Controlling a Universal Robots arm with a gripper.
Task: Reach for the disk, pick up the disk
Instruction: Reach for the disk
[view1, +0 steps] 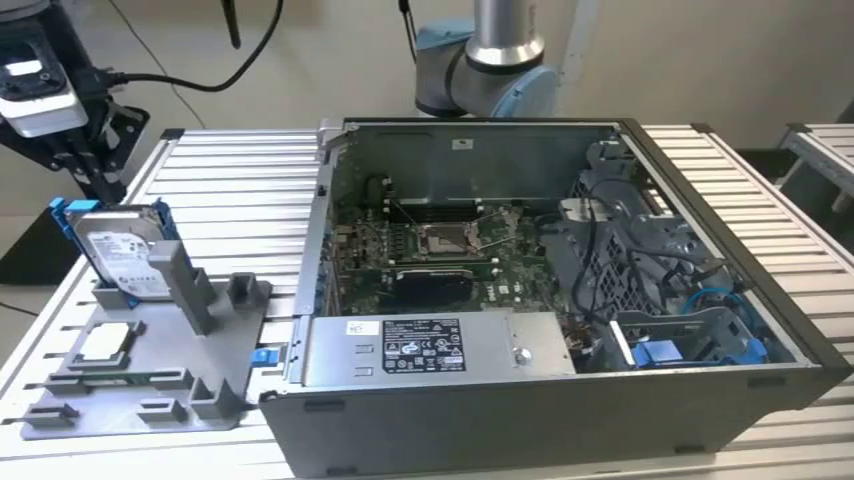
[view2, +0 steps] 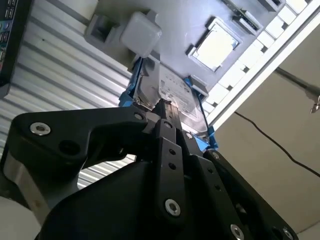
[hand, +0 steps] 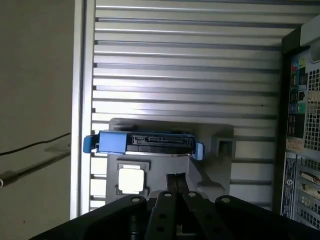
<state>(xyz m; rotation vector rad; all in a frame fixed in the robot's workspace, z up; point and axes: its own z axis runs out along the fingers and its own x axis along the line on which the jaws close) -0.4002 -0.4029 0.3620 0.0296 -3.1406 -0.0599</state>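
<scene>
Black end effector hangs just above the upright disk, a little toward the exterior view's left of its top edge and not touching it; in both wrist views its fingers taper to a narrow point with hardly any gap, and they hold nothing. A white printed label covers the disk's silver-grey face, but its print cannot be made out. Bright blue plastic frames the drive, and it stands on edge in a slot of a grey holder on the slatted metal counter, at the exterior view's left of the open computer case. In the first wrist view the end effector points at the disk, whose connector edge faces it, with a small square silver chip seated in the holder just beside. In the second wrist view the end effector lies close over the disk. A black-and-white label sits on the case's power supply, its text illegible
</scene>
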